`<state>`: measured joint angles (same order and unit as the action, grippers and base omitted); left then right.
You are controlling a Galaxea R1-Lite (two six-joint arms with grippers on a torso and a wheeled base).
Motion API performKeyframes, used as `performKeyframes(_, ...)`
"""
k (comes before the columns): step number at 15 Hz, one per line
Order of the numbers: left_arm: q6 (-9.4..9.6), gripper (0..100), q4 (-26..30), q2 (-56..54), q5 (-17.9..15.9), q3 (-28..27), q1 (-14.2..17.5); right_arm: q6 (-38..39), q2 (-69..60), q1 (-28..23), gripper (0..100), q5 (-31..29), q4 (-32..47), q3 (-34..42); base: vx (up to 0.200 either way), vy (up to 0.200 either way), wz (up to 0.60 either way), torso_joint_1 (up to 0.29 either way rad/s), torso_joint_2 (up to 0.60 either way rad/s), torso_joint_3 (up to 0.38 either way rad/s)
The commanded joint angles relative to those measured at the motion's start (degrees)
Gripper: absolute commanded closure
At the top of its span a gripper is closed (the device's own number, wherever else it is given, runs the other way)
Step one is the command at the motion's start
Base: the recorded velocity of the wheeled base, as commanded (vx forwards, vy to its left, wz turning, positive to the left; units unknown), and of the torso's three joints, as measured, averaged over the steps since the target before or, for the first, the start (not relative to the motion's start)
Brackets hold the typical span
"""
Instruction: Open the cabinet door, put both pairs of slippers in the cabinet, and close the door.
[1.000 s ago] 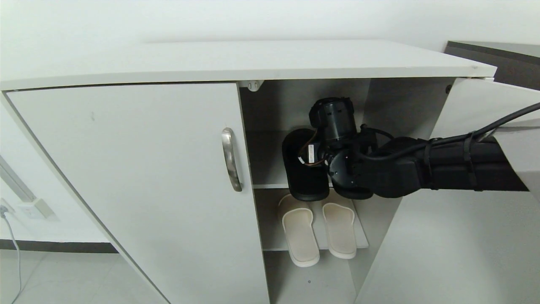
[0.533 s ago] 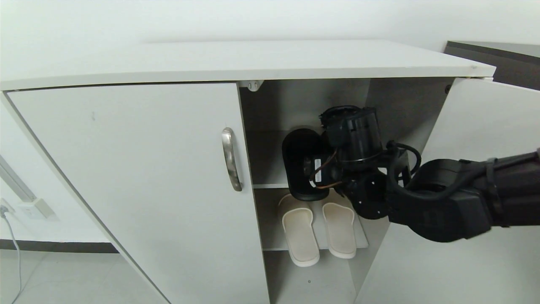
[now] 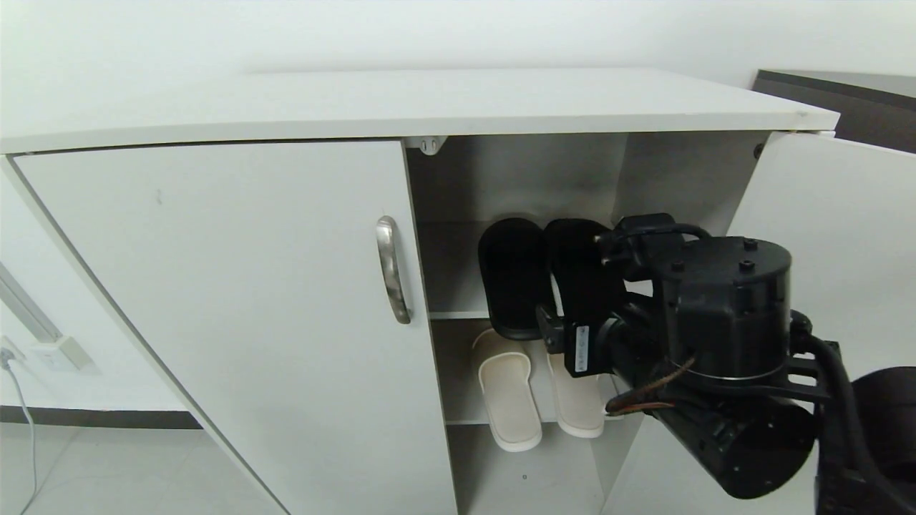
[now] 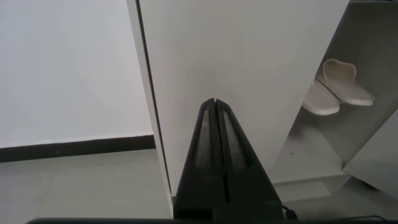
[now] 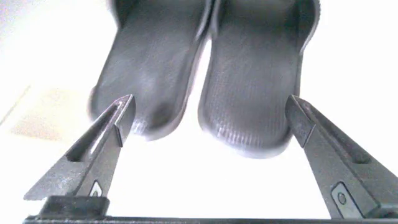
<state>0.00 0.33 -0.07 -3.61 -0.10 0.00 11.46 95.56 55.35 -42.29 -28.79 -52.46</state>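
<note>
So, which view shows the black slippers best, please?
The right wrist view: both black slippers lie side by side, unblocked, beyond the open right gripper. The head view shows them on the upper shelf, the right arm hiding part of one.

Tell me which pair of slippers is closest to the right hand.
The black pair on the upper shelf, directly before the open right hand; the cream pair lies on the shelf below, farther from it.

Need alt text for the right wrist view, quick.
The right gripper is open, its two fingers framing a pair of black slippers that lie side by side on a white cabinet shelf just ahead of it.
</note>
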Motion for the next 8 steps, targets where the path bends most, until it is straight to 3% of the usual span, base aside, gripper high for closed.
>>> performKeyframes(1,0.00,100,-0.07,0.07,0.00,0.01,0.00,0.05,-3.19,1.78,100,0.37,-0.65,2.89,0.000,0.000,0.00,0.000,0.00,0.000)
performKeyframes(4,0.09,100,0.02,0.07,0.00,0.01,0.00,0.05,-5.30,2.49,100,5.46,-0.74,5.96,0.000,0.000,0.00,0.000,0.00,0.000)
performKeyframes(8,0.09,100,-0.07,0.07,0.00,0.01,0.00,-0.03,-4.77,2.66,100,5.81,-0.74,7.28,0.000,0.000,0.00,0.000,0.00,0.000)
